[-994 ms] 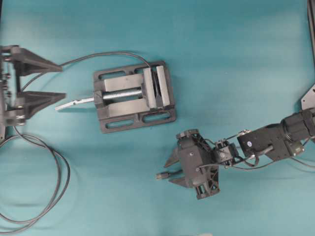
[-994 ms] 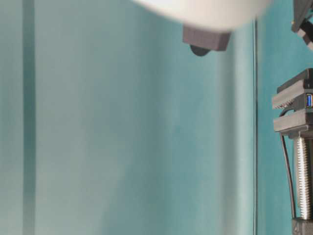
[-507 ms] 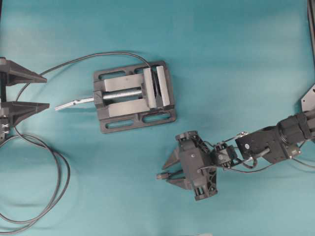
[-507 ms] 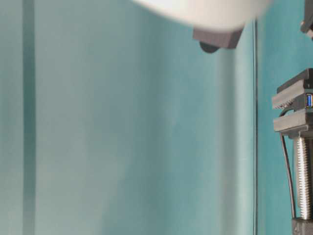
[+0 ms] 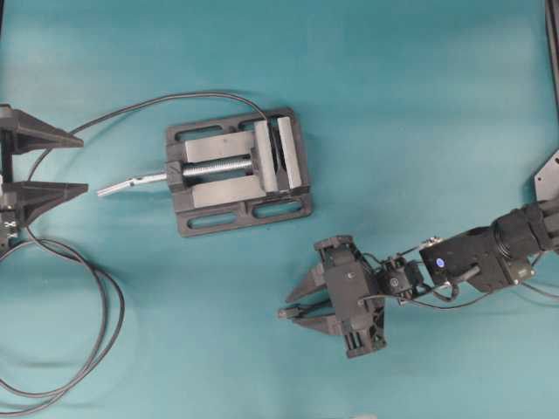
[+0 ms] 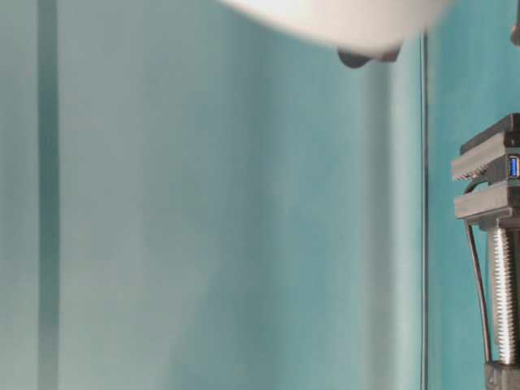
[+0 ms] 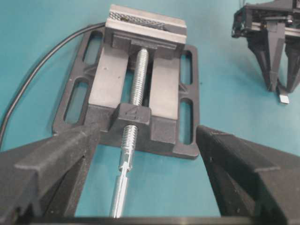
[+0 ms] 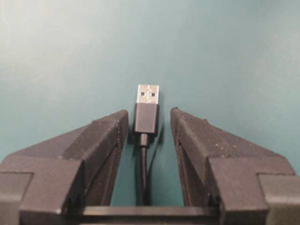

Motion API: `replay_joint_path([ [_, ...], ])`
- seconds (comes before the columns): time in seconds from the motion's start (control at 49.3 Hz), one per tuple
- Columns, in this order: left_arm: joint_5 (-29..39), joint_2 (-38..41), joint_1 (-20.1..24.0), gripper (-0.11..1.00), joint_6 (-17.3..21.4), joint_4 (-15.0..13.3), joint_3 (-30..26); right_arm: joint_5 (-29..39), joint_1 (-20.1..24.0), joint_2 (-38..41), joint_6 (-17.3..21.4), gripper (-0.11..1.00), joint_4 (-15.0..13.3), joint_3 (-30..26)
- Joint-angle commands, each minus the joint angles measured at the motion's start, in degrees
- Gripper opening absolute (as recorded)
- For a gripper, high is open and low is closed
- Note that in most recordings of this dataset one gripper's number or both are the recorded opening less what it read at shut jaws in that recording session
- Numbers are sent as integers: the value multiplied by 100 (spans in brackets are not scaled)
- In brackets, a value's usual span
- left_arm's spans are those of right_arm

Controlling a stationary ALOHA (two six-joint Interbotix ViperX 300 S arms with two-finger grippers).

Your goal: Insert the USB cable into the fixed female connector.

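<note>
The USB cable [image 8: 146, 119] is seen lying on the teal counter [image 5: 419, 105], well apart from the vise [image 5: 238, 171], with its plug pointing away from the right end effector [image 8: 147, 125]. That end effector is lowered around the plug body: a finger stands on either side, a narrow gap is left on each, and no grip is yet made. The left end effector [image 7: 150, 140] is held wide apart in front of the vise's screw handle [image 7: 123, 187], holding nothing. The fixed female connector [image 6: 513, 166] is clamped in the vise jaws, its blue opening visible from table level. For a good grasp, the fingers should be closed squarely on the black plug housing, not the metal tip, and the plug kept straight between them, so that it can later be lined up with the socket without twisting.
</note>
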Motion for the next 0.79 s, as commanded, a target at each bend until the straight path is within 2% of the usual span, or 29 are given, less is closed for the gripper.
replay_joint_path([
  [0.0, -44, 26, 9, 99, -53, -9, -70, 9, 70, -53, 62, 45, 9, 0],
  [0.122, -35, 26, 9, 99, -53, -9, -70, 0, 88, -53, 88, 44, 9, 9],
  [0.284, -35, 26, 9, 99, -53, -9, -62, 9, 141, -53, 88, 35, 9, 9],
  [0.547, -9, 26, 9, 99, -53, -9, -18, 237, 255, -62, 105, 34, 9, -18],
  [0.71, -9, 26, 9, 99, -53, -9, -9, 246, 272, -62, 105, 21, 9, -26],
  [0.77, -9, 26, 0, 99, -53, -9, -9, 237, 272, -62, 105, 21, 9, -26],
])
